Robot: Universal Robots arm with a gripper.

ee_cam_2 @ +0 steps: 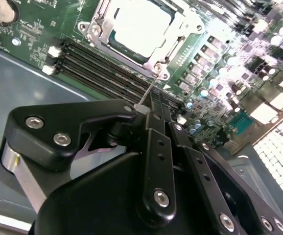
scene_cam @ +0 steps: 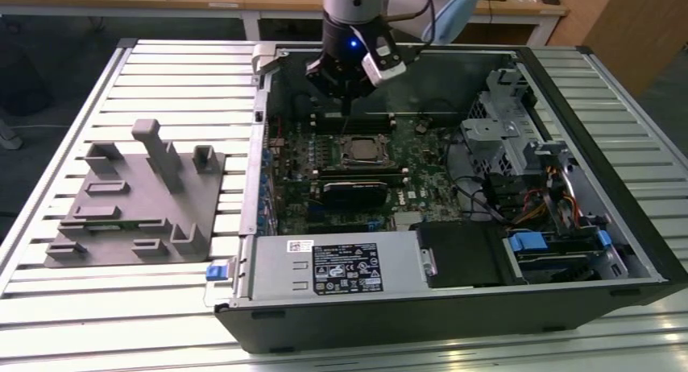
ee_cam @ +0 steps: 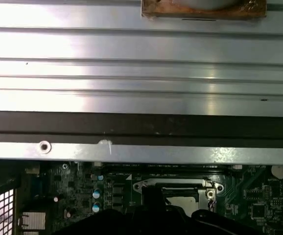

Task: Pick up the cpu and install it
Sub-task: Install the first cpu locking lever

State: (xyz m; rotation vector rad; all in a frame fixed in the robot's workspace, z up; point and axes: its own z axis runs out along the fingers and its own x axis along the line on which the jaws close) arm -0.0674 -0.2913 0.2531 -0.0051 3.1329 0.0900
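While the gripper [ee_cam_2: 153, 105] hangs fully closed and empty above the seated cpu [ee_cam_2: 140, 27], a careless descent could strike the unlatched socket frame [ee_cam_2: 178, 36].

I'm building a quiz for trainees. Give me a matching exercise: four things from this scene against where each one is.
1 cpu
2 grey tray
3 gripper
4 labelled silver box

A on the slatted table, beside the case
B in the socket
C at the case's edge nearest the exterior camera
D above the motherboard

Pairs: 1-B, 2-A, 3-D, 4-C
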